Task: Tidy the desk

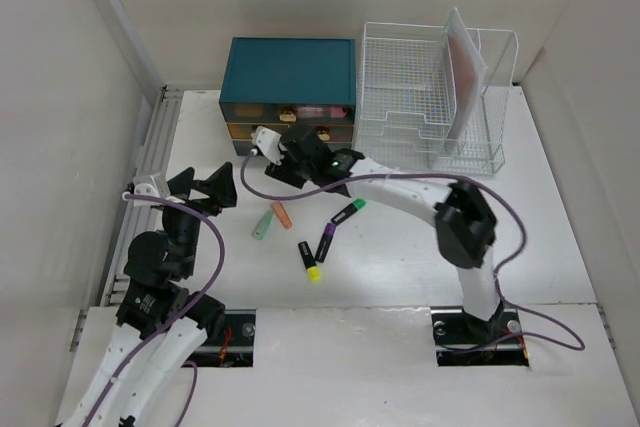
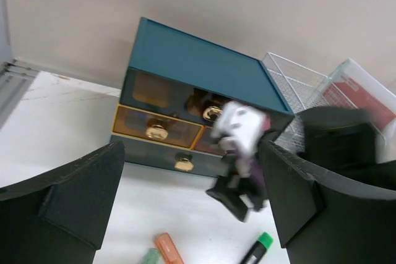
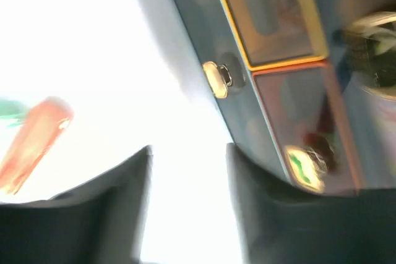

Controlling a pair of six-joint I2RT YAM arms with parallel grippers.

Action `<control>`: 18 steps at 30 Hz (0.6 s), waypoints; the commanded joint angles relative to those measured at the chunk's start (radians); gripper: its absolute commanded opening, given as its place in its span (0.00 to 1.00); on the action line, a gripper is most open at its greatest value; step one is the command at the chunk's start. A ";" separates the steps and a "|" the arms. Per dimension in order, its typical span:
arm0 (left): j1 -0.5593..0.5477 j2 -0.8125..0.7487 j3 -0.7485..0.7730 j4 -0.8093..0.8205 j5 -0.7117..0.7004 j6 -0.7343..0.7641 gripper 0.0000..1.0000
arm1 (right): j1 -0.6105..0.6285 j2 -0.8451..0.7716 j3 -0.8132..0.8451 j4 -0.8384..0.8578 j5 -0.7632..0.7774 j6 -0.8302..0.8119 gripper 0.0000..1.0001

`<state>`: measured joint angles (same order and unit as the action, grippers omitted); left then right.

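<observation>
- Table [image 1: 540,237]: a white top that fills the middle of the overhead view, with both arm bases at its near edge and a ribbed metal rail [image 1: 150,147] down its left side.
- Five markers lie loose at the centre of the table: an orange one [image 1: 282,214] just beside a pale green one [image 1: 263,226], then a green-capped one [image 1: 347,213], a purple-capped one [image 1: 326,244] and a yellow-capped one [image 1: 310,261].
- A teal drawer box [image 1: 290,72] stands at the far edge, its amber drawer fronts and gold knobs [image 2: 156,131] facing the arms.
- A white wire rack [image 1: 420,97] stands to the right of the box, with a pale sheet [image 1: 465,67] upright inside it.
- Right fingers [image 3: 111,202] are spread with nothing between them. They are well above the table in front of the box's drawers, and a knob [image 3: 216,78] is just ahead of the gap. This view is blurred, so I cannot tell whether they touch anything.
- Left fingers [image 2: 68,202] are spread wide and empty above the table's left part. They point toward the drawer box, well short of it.
</observation>
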<state>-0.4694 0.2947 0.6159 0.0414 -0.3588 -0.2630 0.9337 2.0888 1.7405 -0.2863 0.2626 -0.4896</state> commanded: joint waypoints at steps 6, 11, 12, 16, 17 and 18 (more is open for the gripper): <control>0.002 0.105 -0.022 0.130 0.277 -0.037 0.98 | -0.002 -0.525 -0.288 0.078 -0.069 -0.109 0.98; 0.002 0.365 0.016 0.167 0.386 -0.117 0.71 | -0.140 -0.680 -0.317 0.096 -0.046 -0.002 0.92; 0.002 0.394 0.016 0.182 0.396 -0.134 0.60 | -0.176 -0.697 -0.317 0.096 -0.078 0.028 0.87; -0.028 0.561 -0.004 0.352 0.425 -0.234 0.27 | -0.405 -0.774 -0.308 0.087 -0.306 0.190 0.30; -0.028 0.640 -0.004 0.392 0.434 -0.254 0.27 | -0.441 -0.788 -0.318 0.087 -0.359 0.222 0.23; -0.038 0.681 -0.019 0.434 0.434 -0.293 0.27 | -0.470 -0.808 -0.318 0.087 -0.414 0.273 0.23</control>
<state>-0.4896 0.8940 0.6037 0.2722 0.0231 -0.4450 0.5266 1.3483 1.4261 -0.2268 0.0444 -0.3763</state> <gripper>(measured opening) 0.279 0.247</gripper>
